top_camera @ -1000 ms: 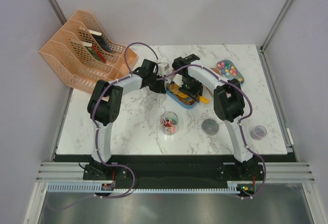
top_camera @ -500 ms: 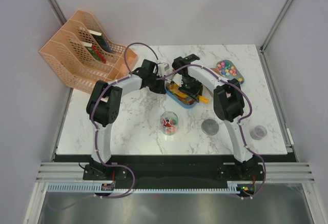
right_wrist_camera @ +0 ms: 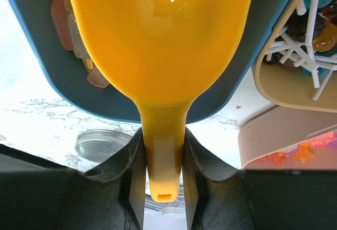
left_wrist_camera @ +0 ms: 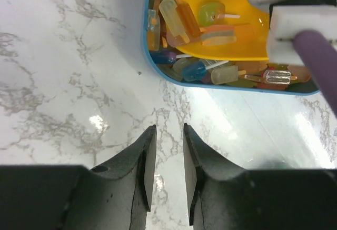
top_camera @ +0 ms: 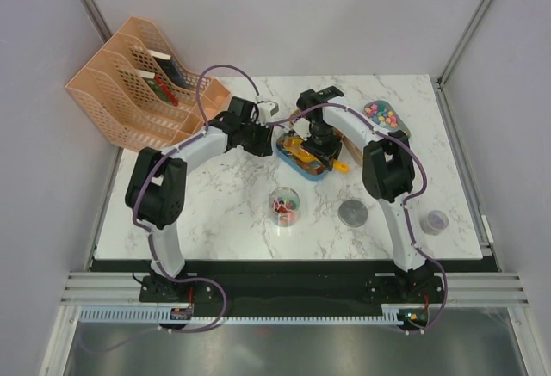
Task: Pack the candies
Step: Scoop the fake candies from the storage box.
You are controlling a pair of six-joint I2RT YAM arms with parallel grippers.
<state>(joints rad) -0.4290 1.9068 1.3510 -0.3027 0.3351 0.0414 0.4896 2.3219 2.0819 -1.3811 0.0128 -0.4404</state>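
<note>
Beside blue tray [left_wrist_camera: 143, 46] rim, left gripper [left_wrist_camera: 167, 131].

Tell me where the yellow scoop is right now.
The yellow scoop is mid-table in the top view, its bowl inside the blue tray of candies, its handle clamped in the right end effector.

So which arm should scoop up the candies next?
Right. The right gripper holds the yellow scoop by its handle, in the blue tray of candies. The left gripper is empty, beside the tray.
</note>
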